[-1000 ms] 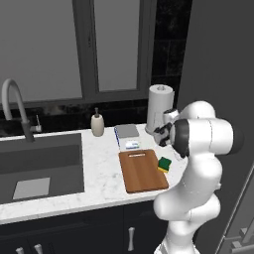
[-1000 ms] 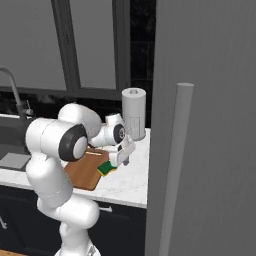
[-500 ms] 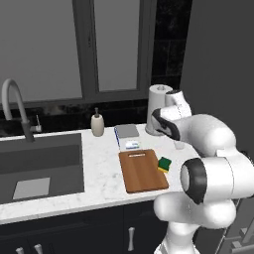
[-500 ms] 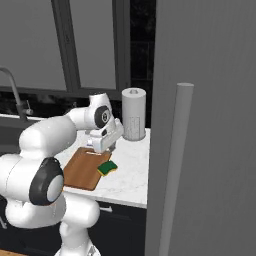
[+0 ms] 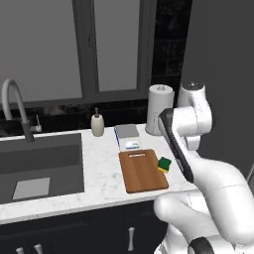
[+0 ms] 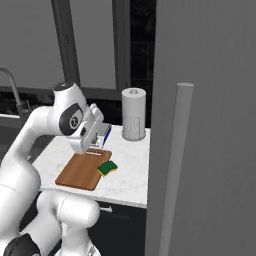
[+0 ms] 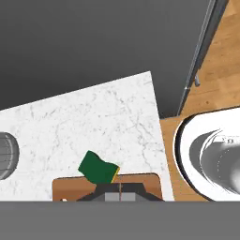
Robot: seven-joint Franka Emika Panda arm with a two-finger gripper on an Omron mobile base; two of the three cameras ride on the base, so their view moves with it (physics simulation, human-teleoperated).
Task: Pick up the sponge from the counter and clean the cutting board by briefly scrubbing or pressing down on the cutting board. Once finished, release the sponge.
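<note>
The sponge (image 5: 165,164) (image 6: 107,168) (image 7: 98,168), dark green over yellow, lies on the white marble counter (image 5: 104,163) (image 7: 93,122), against the right edge of the brown cutting board (image 5: 144,171) (image 6: 82,172) (image 7: 70,189). My gripper (image 6: 85,148) (image 7: 119,191) hangs above the board's far, handle end, to the left of the sponge in the right base view. Its fingers are shut together with nothing between them. In the hand view the sponge sits just beyond the fingertips.
A paper towel roll (image 5: 159,109) (image 6: 134,114) stands behind the sponge. A grey-and-white box (image 5: 127,136) and a soap dispenser (image 5: 97,124) sit behind the board. The sink (image 5: 39,163) and faucet (image 5: 12,99) are left. The counter ends right of the sponge.
The arm has swung and unfolded, carrying the shut hand from right beside the sponge leftward to above the board's far end. Sponge and board have not moved.
</note>
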